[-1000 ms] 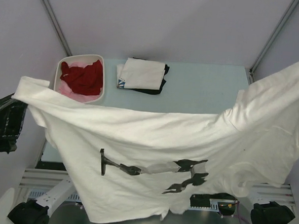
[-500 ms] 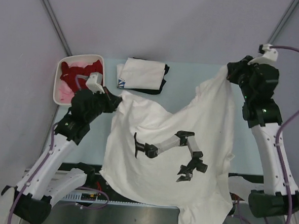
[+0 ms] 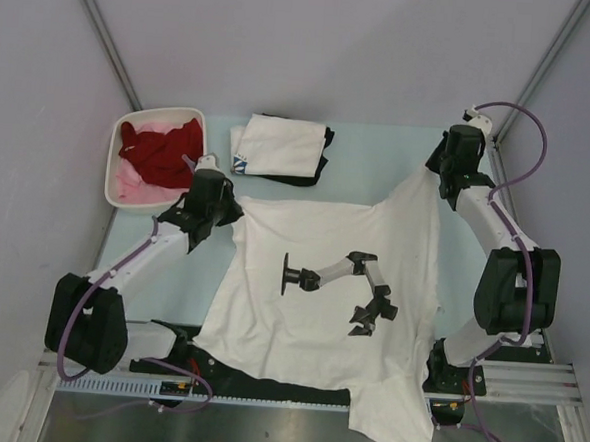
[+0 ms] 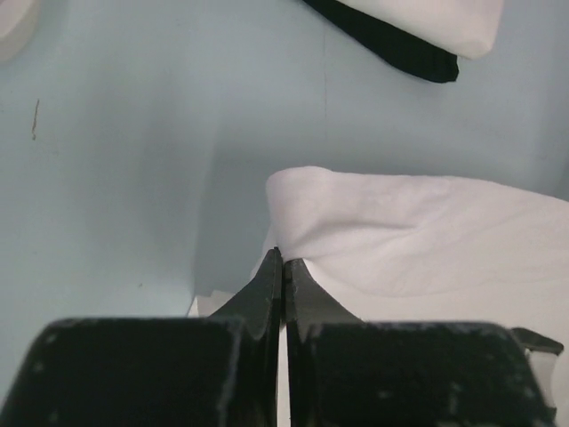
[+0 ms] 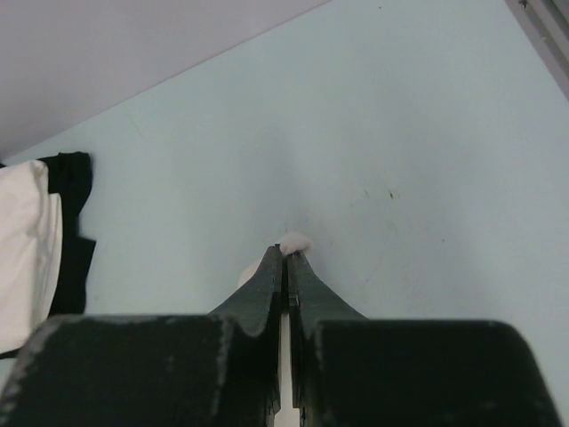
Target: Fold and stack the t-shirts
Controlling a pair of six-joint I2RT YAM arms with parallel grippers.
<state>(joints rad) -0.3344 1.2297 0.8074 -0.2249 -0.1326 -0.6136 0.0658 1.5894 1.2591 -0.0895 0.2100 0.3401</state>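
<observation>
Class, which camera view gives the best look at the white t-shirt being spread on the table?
The top external view: the whole white t-shirt shows, spread between both arms. The left wrist view shows only one corner beside the shut fingers; the right wrist view shows only a pinched tuft.

A robot test cell: plain grey enclosure walls [image 3: 316,42], a pale blue surface [image 3: 378,166], arms bolted to a metal rail [image 3: 264,394].

Pale blue table [image 3: 378,166] with shirts and a basin.
A white shirt [image 3: 320,303] lies spread across the middle, its lower part hanging over the near edge. At the far edge sits a folded white shirt [image 3: 280,145] on a black one [image 3: 324,153]; left of them, a white basin [image 3: 121,195].
</observation>
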